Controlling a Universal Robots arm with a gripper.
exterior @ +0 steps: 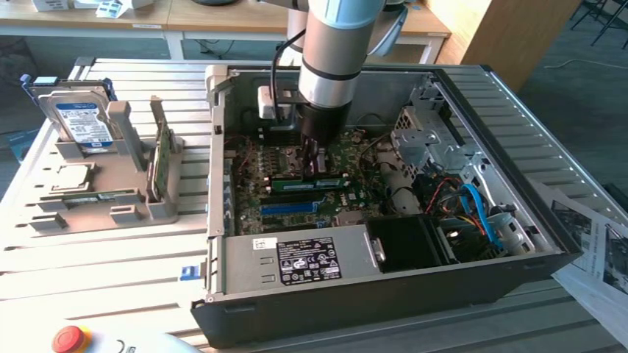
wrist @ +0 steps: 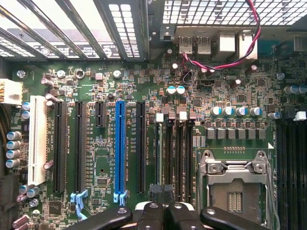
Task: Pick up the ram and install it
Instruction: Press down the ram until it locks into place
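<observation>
The ram point(exterior: 312, 179), a narrow green stick with a white label, lies along a memory slot on the motherboard point(exterior: 284, 158) inside the open computer case point(exterior: 393, 294). My gripper point(exterior: 316, 166) reaches straight down into the case, its tips right at the ram's top edge; whether they touch it I cannot tell. In the wrist view the black fingers point(wrist: 149, 216) are pressed together, so the gripper point(wrist: 165, 211) is shut with nothing between them. They hang over the middle of the black memory slots point(wrist: 175, 158). A thin pale edge point(wrist: 158, 153) in the outermost slot looks like the ram seen edge-on.
On the exterior view's left a grey holder point(exterior: 108, 187) carries a hard drive point(exterior: 84, 121), a silver processor chip point(exterior: 69, 176) and another upright green stick point(exterior: 162, 158). The power supply point(exterior: 294, 261), a drive cage point(exterior: 427, 140) and blue cables point(exterior: 476, 206) crowd the case. An empty CPU socket point(wrist: 235, 187) sits beside the slots.
</observation>
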